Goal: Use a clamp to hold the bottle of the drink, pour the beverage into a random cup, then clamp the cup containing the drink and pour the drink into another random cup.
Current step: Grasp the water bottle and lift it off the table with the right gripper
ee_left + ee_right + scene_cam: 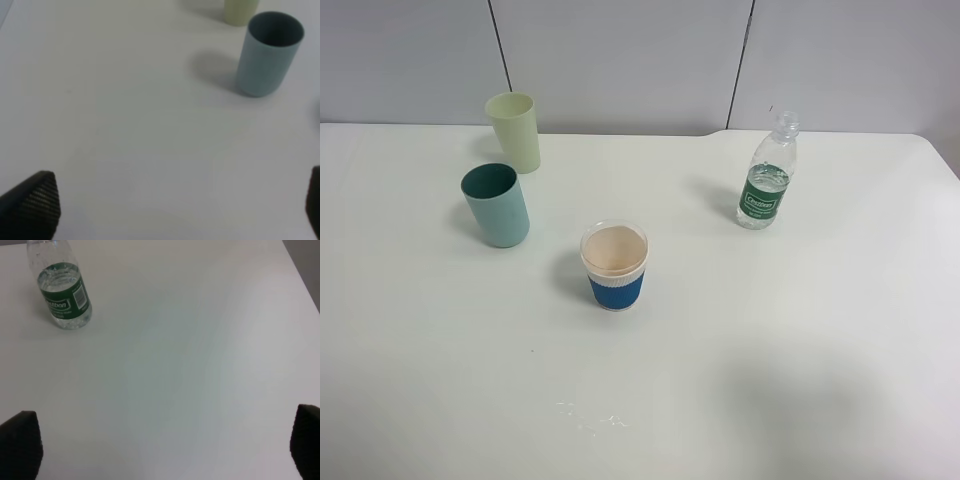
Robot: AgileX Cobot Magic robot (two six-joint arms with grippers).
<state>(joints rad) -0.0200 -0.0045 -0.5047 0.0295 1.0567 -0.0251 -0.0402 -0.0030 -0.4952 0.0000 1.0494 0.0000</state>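
A clear uncapped bottle [766, 174] with a green label stands upright at the back right of the white table; the right wrist view shows the bottle [61, 290] well ahead of my right gripper [165, 445], which is open and empty. Three cups stand on the left half: a pale green cup [514, 131] at the back, a teal cup [496, 205] in front of it, and a white paper cup with a blue sleeve [615, 266] near the middle. My left gripper [180, 205] is open and empty, with the teal cup [267, 52] far ahead of it. Neither arm shows in the exterior high view.
The white table [800, 330] meets a grey panelled wall [620, 60] at the back. A few small water droplets [595, 420] lie on the table near the front. The table's right edge [945, 165] runs well away from the bottle's side.
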